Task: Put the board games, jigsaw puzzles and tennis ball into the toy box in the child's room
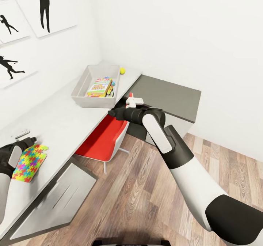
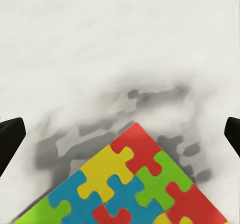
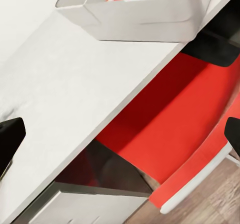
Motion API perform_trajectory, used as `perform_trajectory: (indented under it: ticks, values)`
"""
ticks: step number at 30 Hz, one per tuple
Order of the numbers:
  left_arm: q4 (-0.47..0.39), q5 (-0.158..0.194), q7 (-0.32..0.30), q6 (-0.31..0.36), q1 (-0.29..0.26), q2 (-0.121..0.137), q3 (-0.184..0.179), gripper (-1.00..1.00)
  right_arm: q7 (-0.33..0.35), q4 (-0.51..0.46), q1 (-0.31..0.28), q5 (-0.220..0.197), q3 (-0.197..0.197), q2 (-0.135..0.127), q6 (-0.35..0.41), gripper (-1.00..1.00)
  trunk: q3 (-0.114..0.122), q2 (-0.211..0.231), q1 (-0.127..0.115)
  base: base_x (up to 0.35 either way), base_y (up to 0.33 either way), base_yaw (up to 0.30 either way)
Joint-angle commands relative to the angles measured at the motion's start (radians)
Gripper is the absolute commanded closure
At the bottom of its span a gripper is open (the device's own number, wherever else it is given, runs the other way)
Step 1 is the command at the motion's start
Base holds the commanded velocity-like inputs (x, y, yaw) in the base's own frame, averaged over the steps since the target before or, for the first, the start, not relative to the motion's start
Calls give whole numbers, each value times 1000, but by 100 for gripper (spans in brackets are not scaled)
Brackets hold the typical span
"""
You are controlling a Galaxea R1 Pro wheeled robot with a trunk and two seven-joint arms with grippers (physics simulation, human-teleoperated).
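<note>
So at this point the toy box (image 1: 95, 100) sat on the table (image 1: 54, 118) toward the far corner, and it already had at least one board game (image 1: 99, 87) lying flat inside, yellow-red cover up. The tennis ball (image 1: 122, 70) was just past the box's far end, on the tabletop and not touching it.

The thing that mattered was the jigsaw puzzle (image 1: 30, 162), well away from the toy box at the near end of the table, close to the front edge. The left gripper (image 2: 120, 134) was right over it. In the left wrist view one corner of the puzzle (image 2: 127, 181) poked forward between the two dark fingertips (image 2: 10, 136), with the rest of the square lying back toward the wrist. Fingers were spread wide with nothing between them touching, so released, not gripping. My read: the square sat diagonal to the jaws, corner-first, so the coming grab would need the fingers to come down over an edge or that corner.

The right gripper (image 1: 112, 113) hung off the table's front edge just short of the toy box, above the red chair (image 1: 104, 142). Its fingertips also looked apart and empty in the right wrist view. It was far from the puzzle, so the left arm was clearly the one for this pick. I could only make out one puzzle.
</note>
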Motion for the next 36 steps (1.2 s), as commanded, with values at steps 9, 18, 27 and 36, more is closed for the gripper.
perform_trajectory:
  ticks: [9,18,27,36]
  values:
    - [5,9,5,2,-1,-6,-7,-100,-10,-1,-1,-12,1,0,0,-100,-4,-2,1,0,0,56]
    - [20,8,5,4,-1,-8,-7,-100,-10,-1,-1,-12,1,0,-1,-100,-4,-2,1,0,0,5]
    - [55,7,5,2,-1,-8,-6,-100,-10,-1,-1,-12,1,0,-1,-100,-5,-2,1,0,0,0]
    - [74,7,5,2,-1,-9,-7,-100,-10,-1,-1,-12,2,0,-1,-100,-5,-2,1,0,0,0]
